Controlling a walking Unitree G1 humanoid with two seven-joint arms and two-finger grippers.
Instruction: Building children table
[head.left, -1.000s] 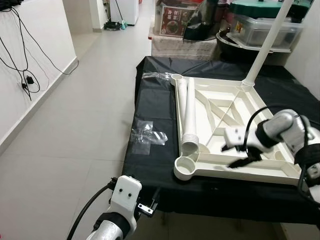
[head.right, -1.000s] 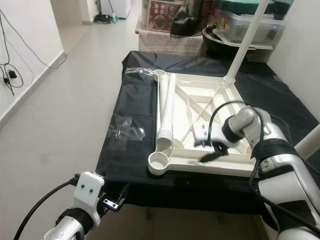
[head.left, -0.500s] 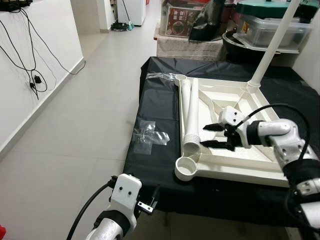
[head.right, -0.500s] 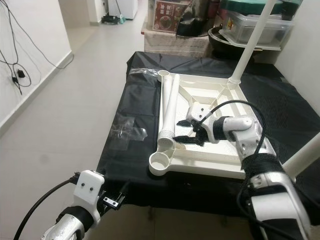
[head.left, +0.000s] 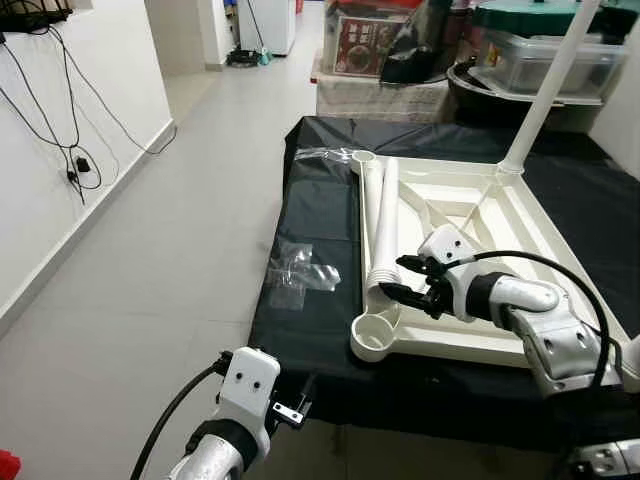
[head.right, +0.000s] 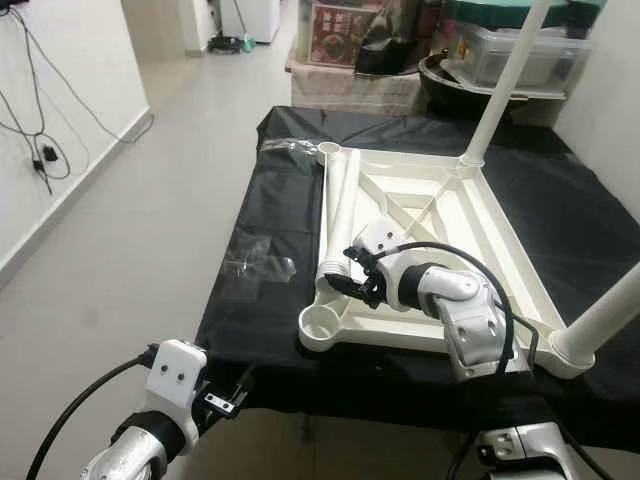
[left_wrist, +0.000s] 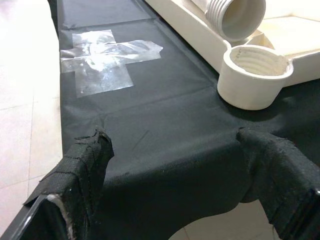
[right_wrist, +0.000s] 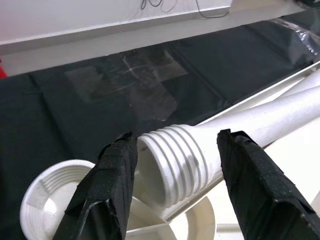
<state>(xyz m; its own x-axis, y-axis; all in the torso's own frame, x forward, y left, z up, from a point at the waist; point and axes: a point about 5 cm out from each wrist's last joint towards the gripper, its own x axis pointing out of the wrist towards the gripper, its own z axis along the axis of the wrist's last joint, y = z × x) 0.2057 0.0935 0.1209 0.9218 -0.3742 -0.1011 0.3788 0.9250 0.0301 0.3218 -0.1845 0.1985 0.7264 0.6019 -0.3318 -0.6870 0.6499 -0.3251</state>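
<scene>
Since the earlier frames, the right end effector (head.left: 405, 278) has travelled across the upturned white tabletop (head.left: 520, 225) toward the robot's left and now sits at the threaded end of the loose table leg (head.left: 382, 225). Its two black fingers (right_wrist: 112, 185) are spread apart, one on each side of the ribbed end of the leg, and have not closed on it. The loose table leg lies flat along the left edge of the tabletop, its threaded end pointing toward the robot and resting just beside the empty round corner socket (head.left: 372, 334). A second leg (head.left: 545, 90) stands upright in the far corner of the tabletop, and another leg (head.right: 605, 315) rises from the near right corner. The tabletop rests upside down on a surface covered with black cloth (head.left: 310, 210). Two patches of clear tape lie on the cloth to the left of the tabletop. The left end effector (left_wrist: 180, 190) hangs low by the near edge of the surface, its fingers apart and holding nothing. Cables (head.left: 55, 120) hang on the white wall to the left.
</scene>
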